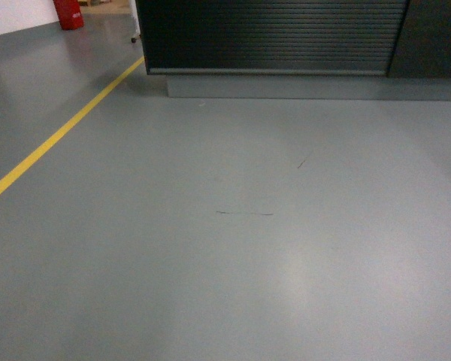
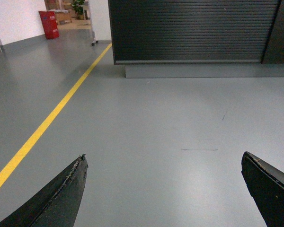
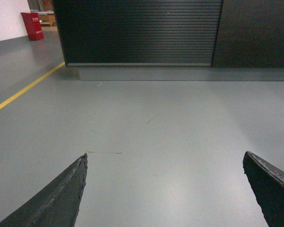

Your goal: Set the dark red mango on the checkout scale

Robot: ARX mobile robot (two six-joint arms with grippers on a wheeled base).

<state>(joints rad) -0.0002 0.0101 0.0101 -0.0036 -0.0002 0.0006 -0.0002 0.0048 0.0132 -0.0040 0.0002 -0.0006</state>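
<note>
The checkout (image 1: 270, 36) is a dark counter with a horizontally slatted front, standing ahead across the grey floor; only its front face shows, also in the left wrist view as the checkout (image 2: 194, 30) and in the right wrist view as the checkout (image 3: 137, 30). The dark red mango and the scale are out of view. My left gripper (image 2: 163, 156) is open, its two dark fingers wide apart with bare floor between them. My right gripper (image 3: 164, 153) is open the same way and holds nothing. Neither gripper shows in the head view.
A yellow floor line (image 1: 60, 134) runs diagonally from the near left toward the counter's left corner. A red cabinet (image 1: 68, 13) stands far back left by a white wall. A grey plinth (image 1: 308, 85) runs along the counter's base. Faint scuff marks (image 1: 244, 213) cross the floor.
</note>
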